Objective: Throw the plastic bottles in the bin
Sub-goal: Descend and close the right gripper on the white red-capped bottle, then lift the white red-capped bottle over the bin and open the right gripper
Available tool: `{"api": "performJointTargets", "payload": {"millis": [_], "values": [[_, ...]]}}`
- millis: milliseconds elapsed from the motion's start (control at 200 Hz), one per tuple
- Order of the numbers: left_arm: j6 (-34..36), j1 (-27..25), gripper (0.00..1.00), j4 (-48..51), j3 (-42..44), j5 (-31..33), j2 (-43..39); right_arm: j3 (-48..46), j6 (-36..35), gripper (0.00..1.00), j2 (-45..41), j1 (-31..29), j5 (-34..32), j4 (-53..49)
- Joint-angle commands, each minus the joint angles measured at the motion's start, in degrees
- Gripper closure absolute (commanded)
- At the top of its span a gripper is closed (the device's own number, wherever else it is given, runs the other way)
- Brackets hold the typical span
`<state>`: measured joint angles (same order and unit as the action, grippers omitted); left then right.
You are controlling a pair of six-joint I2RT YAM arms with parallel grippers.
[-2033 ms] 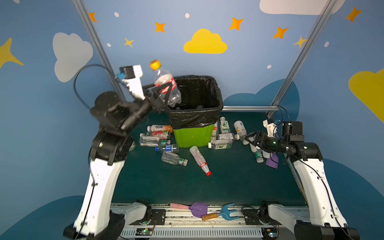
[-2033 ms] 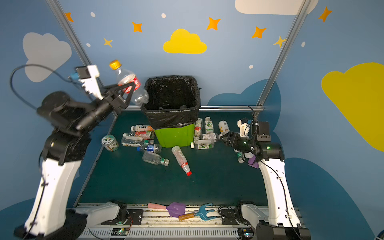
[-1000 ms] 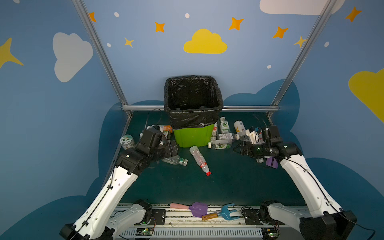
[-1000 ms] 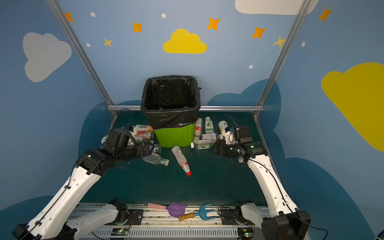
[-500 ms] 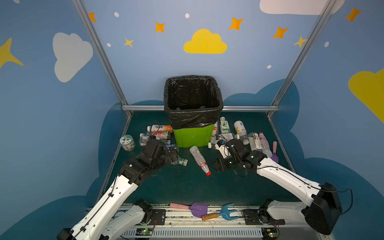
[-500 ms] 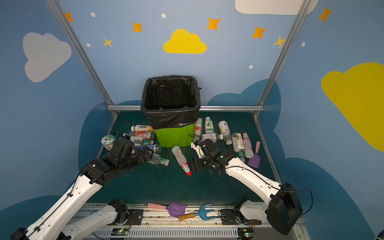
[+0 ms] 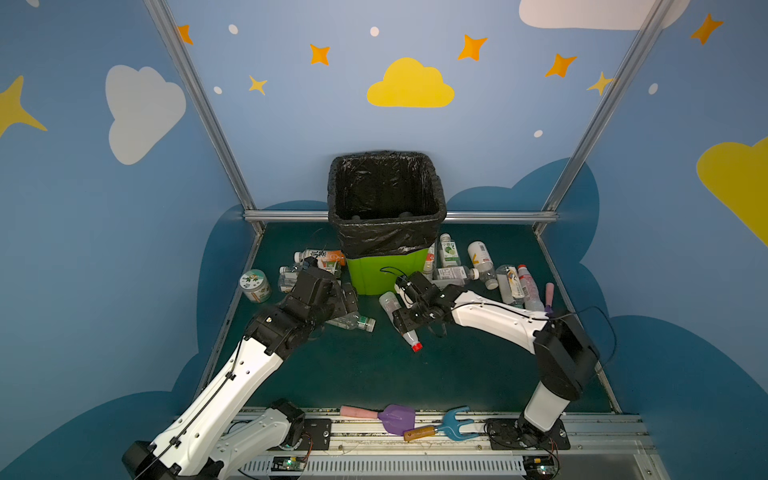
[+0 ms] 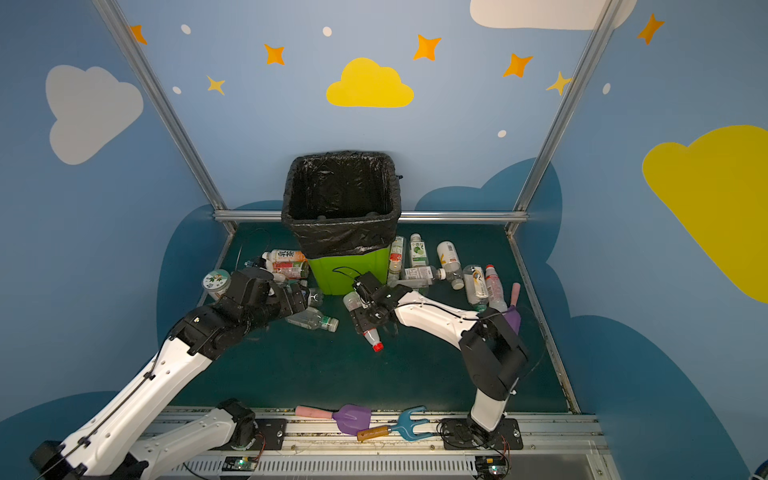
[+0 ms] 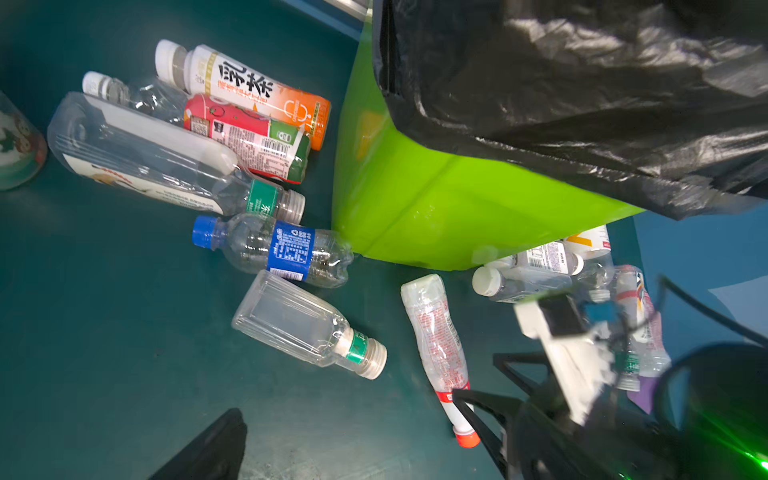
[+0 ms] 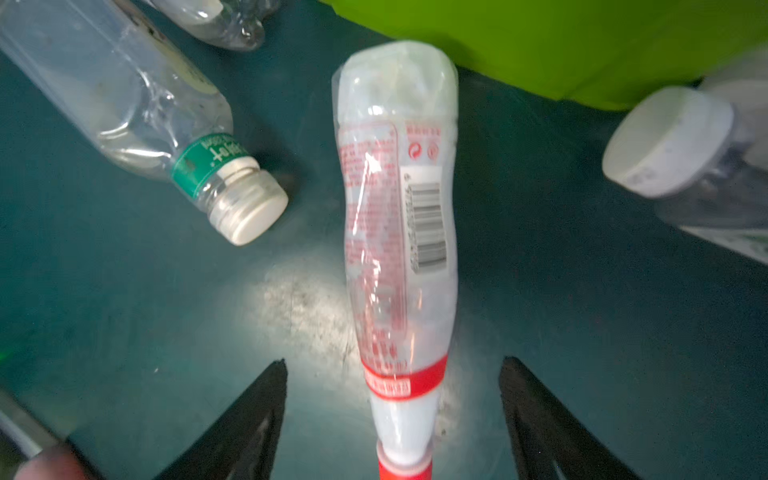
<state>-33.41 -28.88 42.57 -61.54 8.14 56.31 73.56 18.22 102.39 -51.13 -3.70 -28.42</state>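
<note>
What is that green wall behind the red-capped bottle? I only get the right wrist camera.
Observer: It is the side of a tall lime-green bin, lined with a black bag, at the back of the table.
Operator: Is the other hand busy?
Observer: No. The left hand is open and empty, well above a heap of bottles left of the bin.
Operator: Are many bottles lying about?
Observer: Yes. Besides that heap, more bottles lie right of the bin.
</note>
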Motion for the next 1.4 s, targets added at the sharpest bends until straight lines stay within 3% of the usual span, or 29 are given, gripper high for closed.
{"api": "performJointTargets", "payload": {"millis": [0, 270, 696, 956, 1051, 1182, 1397], "values": [[4.4, 1.3, 0.00, 2.2, -2.4, 0.5, -1.0, 4.8, 0.4, 0.21, 3.5, -0.9, -4.4, -3.5], [5.5, 6.2, 0.00, 4.1, -3.0, -1.5, -3.9, 10.0, 2.7, 0.21, 9.1, -1.4, -9.2, -8.1], [4.7, 9.4, 0.00, 5.3, -2.5, -3.0, -6.7, 14.5, 0.7, 0.21, 14.9, -1.4, -8.5, -9.9], [5.1, 10.8, 0.00, 5.6, -2.1, -3.3, -7.8, 17.6, 0.4, 0.43, 17.9, -1.1, -7.8, -12.9], [5.3, 11.4, 0.00, 5.6, -2.2, -3.7, -8.0, 16.8, 0.9, 0.50, 16.3, -1.3, -7.9, -12.8], [5.7, 12.0, 0.00, 5.3, -2.3, -4.3, -7.7, 14.6, 2.0, 0.52, 11.2, -1.6, -8.6, -12.7], [5.8, 12.6, 0.00, 3.0, -3.0, -6.0, -5.8, 6.6, 7.2, 0.53, -5.0, -2.0, -9.8, -10.2]]}}
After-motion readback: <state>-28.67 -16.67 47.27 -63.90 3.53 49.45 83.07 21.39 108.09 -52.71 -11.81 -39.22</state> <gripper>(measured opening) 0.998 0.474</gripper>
